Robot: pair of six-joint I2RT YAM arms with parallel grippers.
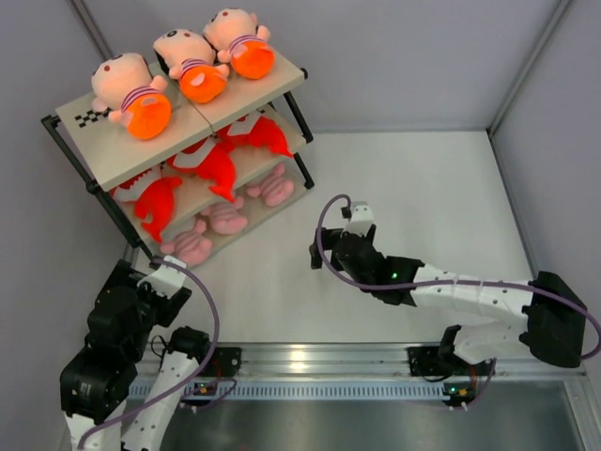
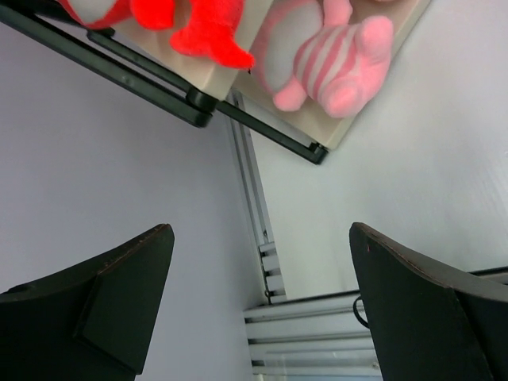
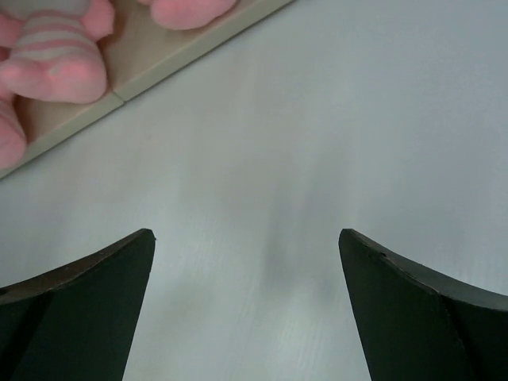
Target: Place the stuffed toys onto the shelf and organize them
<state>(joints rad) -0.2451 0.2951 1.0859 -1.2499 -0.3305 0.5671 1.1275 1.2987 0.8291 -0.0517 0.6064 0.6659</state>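
The shelf (image 1: 113, 150) stands at the far left. Three red-orange fish plush (image 1: 218, 164) lie on its middle tier. Three pink striped plush (image 1: 225, 218) lie on its bottom tier. My left gripper (image 1: 150, 266) is open and empty just in front of the shelf's near corner. In the left wrist view my gripper (image 2: 262, 238) is below a pink plush (image 2: 329, 67) and a red fish (image 2: 202, 32). My right gripper (image 1: 321, 252) is open and empty over the table, right of the bottom tier. The right wrist view shows my gripper (image 3: 246, 238) and a pink plush (image 3: 55, 55) at the top left.
Three larger peach dolls with orange bottoms (image 1: 141, 103) sit on the shelf's top tier. The shelf's black frame (image 2: 159, 99) is close above the left fingers. Grey walls enclose the table on the left, back and right. An aluminium rail (image 1: 310, 362) runs along the near edge.
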